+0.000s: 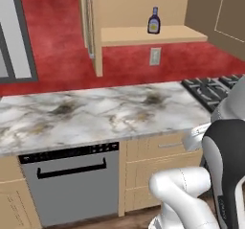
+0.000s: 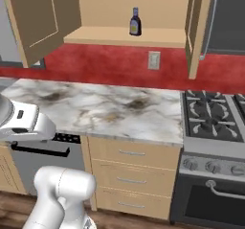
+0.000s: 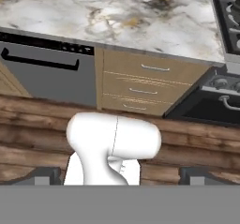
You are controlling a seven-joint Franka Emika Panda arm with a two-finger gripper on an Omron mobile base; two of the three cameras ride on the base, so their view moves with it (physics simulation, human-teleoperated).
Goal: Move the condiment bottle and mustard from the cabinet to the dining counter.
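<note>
A white marble counter (image 2: 110, 109) with grey and gold veins runs under a red wall, with a dishwasher (image 1: 72, 182), tan drawers (image 2: 131, 177) and a gas stove (image 2: 215, 118) alongside. The arm is folded low before the counter, hand aimed at the wooden floor (image 3: 197, 145), and the gripper (image 3: 117, 177) is spread wide, holding nothing. The condiment bottle (image 2: 135, 22) stands upright on the open cabinet's (image 2: 33, 22) shelf, its yellowish label unreadable.

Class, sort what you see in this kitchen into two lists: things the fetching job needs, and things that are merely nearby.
Job:
condiment bottle
cabinet, doors open
open fingers

Merely nearby:
marble counter
dishwasher
stove
drawers
wall outlet
</note>
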